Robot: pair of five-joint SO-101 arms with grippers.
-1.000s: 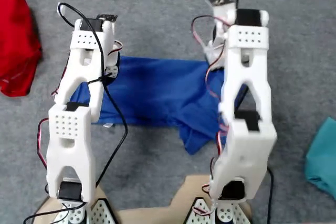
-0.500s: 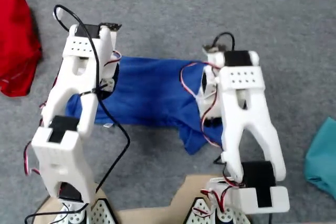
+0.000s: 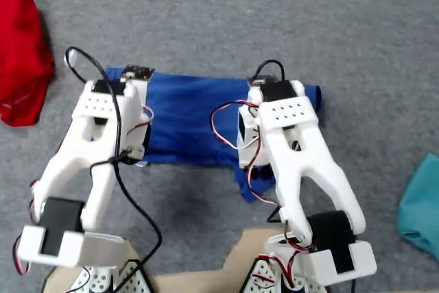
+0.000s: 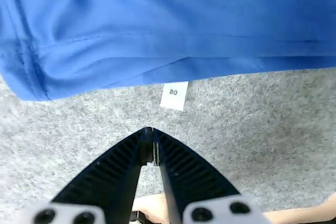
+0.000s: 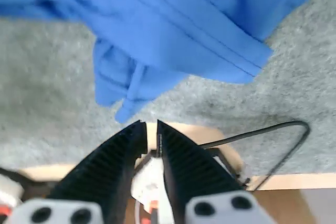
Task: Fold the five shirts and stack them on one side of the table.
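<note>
Left wrist view, ribbed left fingers [image 4: 121, 166] closed, right fingers [image 5: 113, 161] closed, smooth blue shirt [image 4: 168, 19]

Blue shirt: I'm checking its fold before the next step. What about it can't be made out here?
High view: the left arm and right arm cover parts of the blue shirt near both ends.
Left wrist view: the shirt is cut off by the frame edges.
Right wrist view: its bunched folds overlap, so layers cannot be counted.
</note>
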